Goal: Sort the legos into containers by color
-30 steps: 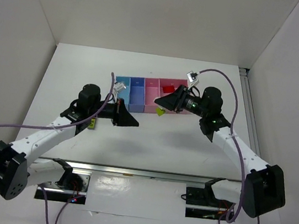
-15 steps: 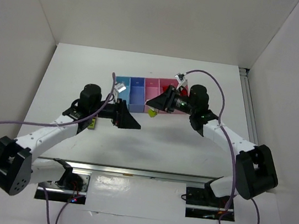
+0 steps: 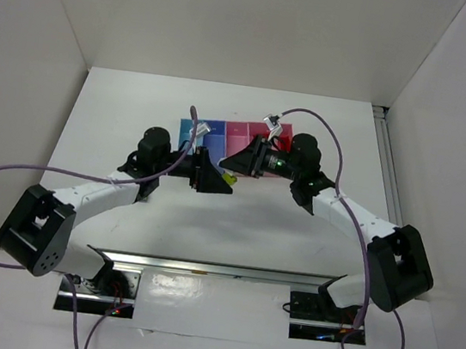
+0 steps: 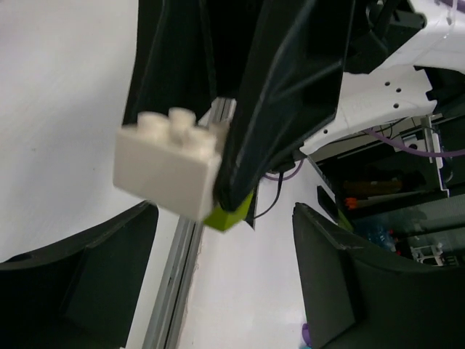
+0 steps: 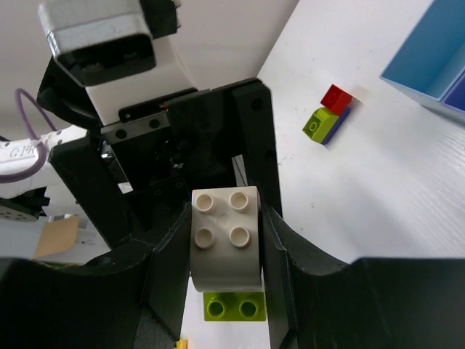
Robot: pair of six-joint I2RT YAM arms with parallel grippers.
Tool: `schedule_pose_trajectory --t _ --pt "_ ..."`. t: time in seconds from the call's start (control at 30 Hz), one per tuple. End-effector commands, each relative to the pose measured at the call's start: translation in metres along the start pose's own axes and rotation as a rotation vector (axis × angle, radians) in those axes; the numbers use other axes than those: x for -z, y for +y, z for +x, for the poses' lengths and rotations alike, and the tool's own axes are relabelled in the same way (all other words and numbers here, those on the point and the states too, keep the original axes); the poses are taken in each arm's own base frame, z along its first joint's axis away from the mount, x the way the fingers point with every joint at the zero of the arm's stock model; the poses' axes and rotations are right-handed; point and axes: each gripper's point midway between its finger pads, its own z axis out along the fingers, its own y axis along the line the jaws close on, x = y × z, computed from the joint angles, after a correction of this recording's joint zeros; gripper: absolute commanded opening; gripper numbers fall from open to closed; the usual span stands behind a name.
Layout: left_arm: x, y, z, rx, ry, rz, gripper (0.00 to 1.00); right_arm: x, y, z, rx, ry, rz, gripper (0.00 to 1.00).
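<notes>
Pale brick (image 5: 225, 240), four studs up, off-white to peach. A yellow-green brick (image 5: 234, 307) is stuck to its underside and pokes out below. The pair is off the tabletop (image 5: 407, 189), in the air just in front of the row of containers (image 3: 238, 128).

Right claw (image 5: 225, 251) is clenched on the pale brick's two sides. The green one hangs free of the pads.

Left claw (image 4: 224, 218) faces it head-on at close range, spread wide, gripping nothing.

Step, as I read it: splitting a two-colour stack before binning. Next move calls for the left claw to close squarely on the exposed green brick alone, then a pull or twist apart. There is little green to grab, so a slip is possible.

Further out, a red brick (image 5: 336, 97) lies in a clump with one green and one blue, short of the light blue bin (image 5: 436, 51).
</notes>
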Motion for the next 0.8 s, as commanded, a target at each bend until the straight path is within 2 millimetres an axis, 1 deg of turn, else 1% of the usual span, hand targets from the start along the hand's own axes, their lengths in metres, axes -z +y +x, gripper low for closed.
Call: schedule_pose_trajectory --t 0.0,0.03,0.07,0.1,0.13,0.23,0.27,0.3,0.33,0.37,0.4,0.43,0.47,0.5,0.53,0.57,0.6,0.63,0.67,0.7,0.73,0.77 --pt "-0.006 -0.022 -0.025 -0.109 -0.042 0.1 0.85 -0.001 0.037 -0.01 0.073 -0.018 -0.102 0.26" --pt "-0.007 -0.023 -0.025 -0.108 -0.039 0.115 0.85 -0.001 0.037 -0.01 0.073 -0.018 -0.102 0.26" --pt "-0.007 -0.025 -0.027 -0.116 -0.046 0.123 0.83 -0.001 0.037 -0.01 0.073 -0.018 -0.102 0.26" --pt "-0.007 -0.023 -0.025 -0.117 -0.038 0.128 0.81 -0.001 0.037 -0.01 0.073 -0.018 -0.102 0.26" --pt "-0.008 -0.022 -0.025 -0.095 -0.037 0.129 0.76 -0.001 0.039 -0.013 0.079 -0.022 -0.108 0.26" --pt "-0.009 -0.027 -0.028 -0.111 -0.046 0.155 0.63 -0.001 0.04 -0.013 0.079 -0.022 -0.108 0.26" --pt "-0.009 -0.028 -0.028 -0.1 -0.046 0.156 0.52 -0.001 0.04 -0.013 0.079 -0.022 -0.108 0.26" --pt "-0.009 -0.028 -0.028 -0.1 -0.046 0.156 0.44 -0.001 0.038 -0.012 0.073 -0.018 -0.102 0.26" --pt "-0.009 -0.026 -0.027 -0.102 -0.043 0.151 0.4 -0.001 0.038 -0.012 0.073 -0.018 -0.102 0.26" --pt "-0.009 -0.025 -0.026 -0.093 -0.039 0.147 0.33 -0.001 0.038 -0.012 0.084 -0.018 -0.102 0.26" --pt "-0.009 -0.023 -0.025 -0.093 -0.035 0.142 0.17 -0.001 0.036 -0.011 0.077 -0.014 -0.096 0.26" --pt "-0.009 -0.02 -0.022 -0.076 -0.025 0.131 0.09 -0.001 0.033 -0.008 0.072 -0.005 -0.084 0.26" --pt "-0.008 -0.023 -0.025 -0.094 -0.027 0.131 0.03 -0.002 0.033 -0.011 0.08 -0.014 -0.075 0.26" --pt "-0.008 -0.021 -0.023 -0.083 -0.02 0.123 0.0 -0.002 0.03 -0.013 0.074 -0.023 -0.06 0.26" --pt "-0.007 -0.021 -0.021 -0.083 -0.015 0.117 0.0 0.001 0.028 -0.014 0.076 -0.025 -0.047 0.26" --pt "-0.008 -0.015 -0.018 -0.062 -0.006 0.091 0.0 0.002 0.025 -0.02 0.085 -0.041 -0.033 0.26" --pt "-0.005 -0.012 -0.018 -0.051 -0.016 0.073 0.0 0.001 0.027 -0.024 0.09 -0.053 -0.033 0.26" --pt "-0.001 -0.012 -0.021 -0.063 -0.025 0.064 0.0 0.003 0.021 -0.024 0.086 -0.049 -0.013 0.26" --pt "0.0 -0.008 -0.018 -0.05 -0.026 0.053 0.0 0.004 0.022 -0.031 0.099 -0.06 -0.009 0.26" --pt "0.004 -0.003 -0.014 -0.022 -0.025 0.032 0.0 0.004 0.028 -0.036 0.106 -0.065 -0.015 0.26" --pt "0.008 -0.002 -0.017 -0.03 -0.033 0.023 0.0 0.006 0.026 -0.042 0.117 -0.079 -0.001 0.26" --pt "0.009 0.0 -0.012 -0.018 -0.025 0.014 0.0 0.008 0.022 -0.044 0.118 -0.076 0.02 0.26"
